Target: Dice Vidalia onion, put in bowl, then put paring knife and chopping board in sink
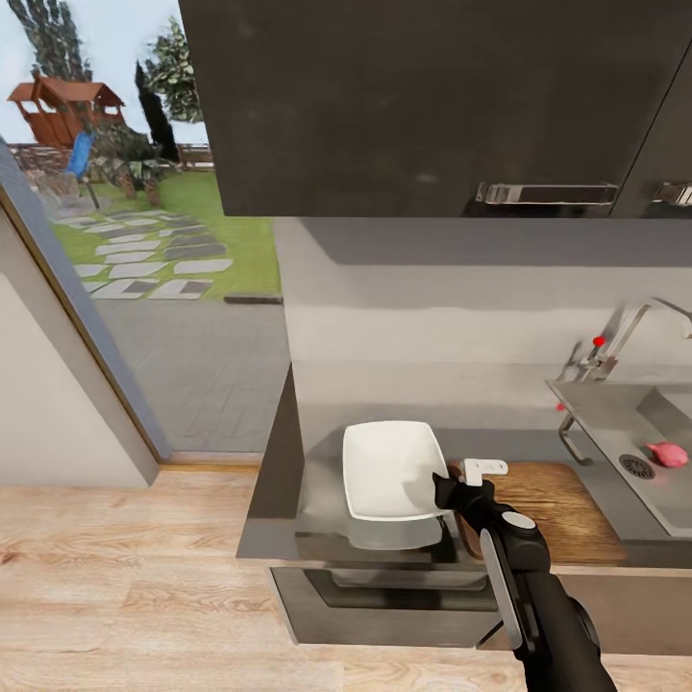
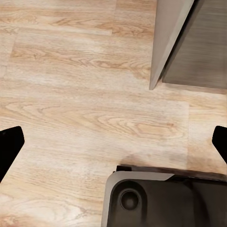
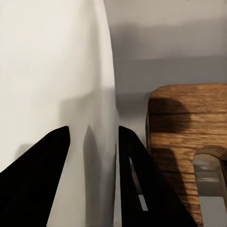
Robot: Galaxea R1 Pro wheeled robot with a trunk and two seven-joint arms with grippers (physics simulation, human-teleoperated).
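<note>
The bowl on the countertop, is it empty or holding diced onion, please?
Empty: the bowl shows bare white inside, and the Vidalia onion lies whole in the sink.

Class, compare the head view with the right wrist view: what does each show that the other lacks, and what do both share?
Head view alone: the Vidalia onion lying in the sink, the tap, and the garden through the window.
Right wrist view alone: the right gripper close up, one finger inside the bowl, the other outside its rim.
Shared: the bowl, the chopping board beside it, and the countertop.
</note>
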